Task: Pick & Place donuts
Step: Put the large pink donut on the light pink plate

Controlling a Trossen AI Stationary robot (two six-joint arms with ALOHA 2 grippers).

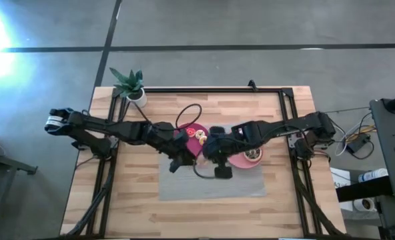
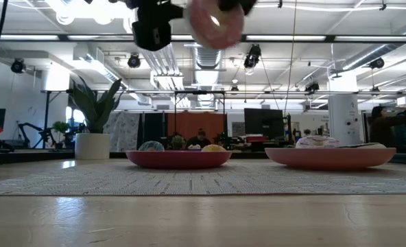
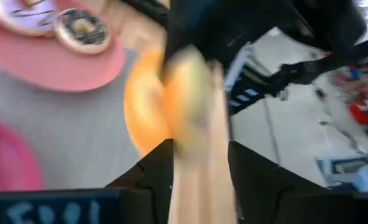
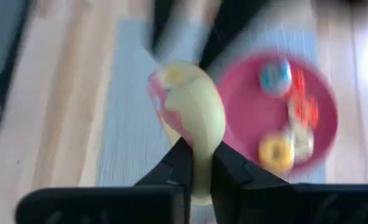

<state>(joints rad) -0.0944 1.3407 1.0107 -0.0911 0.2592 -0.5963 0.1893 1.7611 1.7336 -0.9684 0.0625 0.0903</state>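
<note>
Seemingly both pincers at one blurred donut [image 4: 193,118]

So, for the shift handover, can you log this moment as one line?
right gripper: shut on pink-and-yellow donut, aloft | left gripper: close beside, over mat | pink plates: both hold donuts

Overhead view straight down, low view level across the mat [image 2: 189,180], wrist views close, all sharing the pink plates [image 1: 245,161].

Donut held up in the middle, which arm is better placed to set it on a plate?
Right, probably: the right gripper is shut on the donut, with a pink plate under its arm; the left gripper hangs alongside.
</note>
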